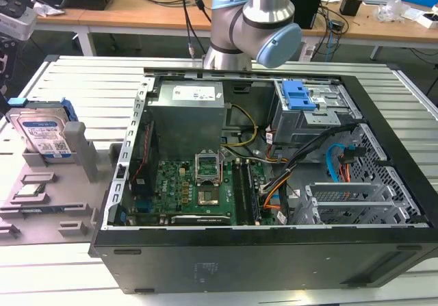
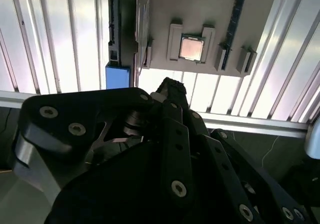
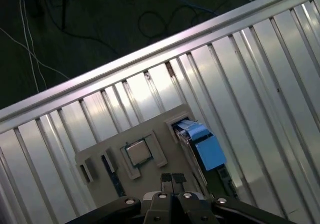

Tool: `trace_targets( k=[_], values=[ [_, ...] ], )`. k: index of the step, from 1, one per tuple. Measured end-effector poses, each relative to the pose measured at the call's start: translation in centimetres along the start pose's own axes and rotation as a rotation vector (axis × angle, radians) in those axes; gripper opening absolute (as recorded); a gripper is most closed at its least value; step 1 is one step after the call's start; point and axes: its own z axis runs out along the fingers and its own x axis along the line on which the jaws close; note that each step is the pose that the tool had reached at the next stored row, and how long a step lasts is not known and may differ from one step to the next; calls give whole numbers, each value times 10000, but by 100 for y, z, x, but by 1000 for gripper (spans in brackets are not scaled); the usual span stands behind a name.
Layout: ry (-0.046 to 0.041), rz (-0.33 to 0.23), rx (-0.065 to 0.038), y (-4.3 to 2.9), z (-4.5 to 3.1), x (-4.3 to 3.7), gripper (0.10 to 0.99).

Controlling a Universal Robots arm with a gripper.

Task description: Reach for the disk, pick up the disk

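Observation:
The disk [image 1: 42, 133] stands upright in a grey holder at the exterior view's left, silver with a blue-and-white label and blue side rails. In both wrist views I look down on its thin edge, with a blue rail [image 3: 205, 146] [image 2: 117, 77] at its end. My gripper [image 3: 172, 180] hangs well above the holder plate, beside the disk and not touching it. Its two fingertips [image 3: 166, 179] lie against each other with nothing between them, so it is shut. The black gripper body [image 2: 150, 149] covers much of the second wrist view.
A small square silver chip [image 3: 139, 153] [image 2: 191, 48] sits in a recess of the grey holder plate [image 1: 41, 196]. An open black computer case [image 1: 274, 251] stands in the middle of the slatted aluminium table [image 1: 89, 87], with a blue-latched drive cage [image 1: 299, 95] inside.

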Motion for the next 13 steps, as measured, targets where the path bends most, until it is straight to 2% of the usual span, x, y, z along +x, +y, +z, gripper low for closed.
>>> trace_targets(
  k=[7,12,13],
  values=[
    [39,-1019,1,0,0,0,110],
    [79,-2033,0,0,-1,0,110],
    [80,-2065,1,0,0,0,110]
  ],
)
